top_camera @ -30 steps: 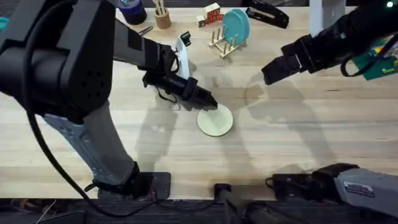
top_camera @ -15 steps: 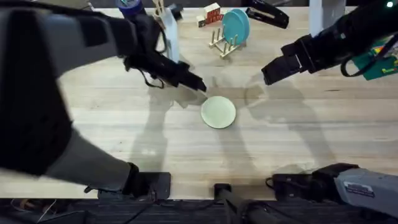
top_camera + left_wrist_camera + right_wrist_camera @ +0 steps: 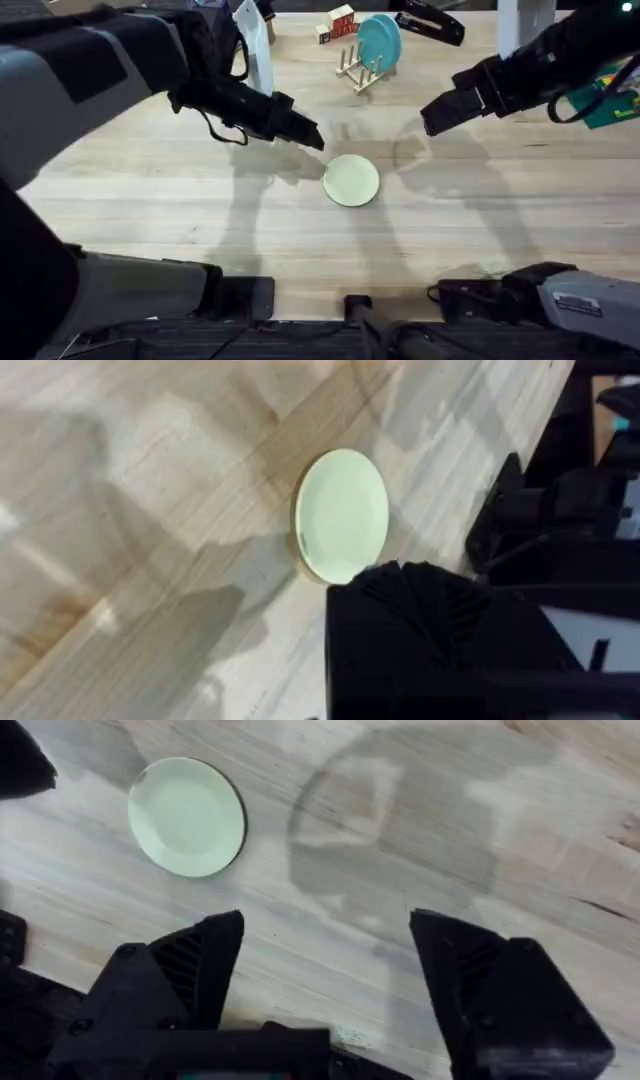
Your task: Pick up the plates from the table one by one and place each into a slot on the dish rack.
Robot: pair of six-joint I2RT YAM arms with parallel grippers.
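Observation:
A pale cream-yellow plate (image 3: 351, 181) lies flat on the table (image 3: 480, 230) near the middle. It also shows below both wrist cameras, as the cream plate (image 3: 342, 515) and the cream plate (image 3: 187, 816). A turquoise plate (image 3: 379, 42) stands on edge in the dish rack (image 3: 357, 72) at the back. My left gripper (image 3: 311, 139) hovers just left of and behind the cream plate, looks shut and holds nothing. My right gripper (image 3: 432, 118) hangs open and empty to the plate's right, its two fingers (image 3: 190, 970) wide apart.
Along the back edge sit a small red-and-white box (image 3: 343, 20) and a black tool (image 3: 430, 22). A green item (image 3: 607, 105) lies at the far right. Bare wood surrounds the cream plate on all sides.
My left gripper has lifted off the cream plate's edge and drawn back to the left. The plate slid slightly toward the back right. The right arm has not moved.

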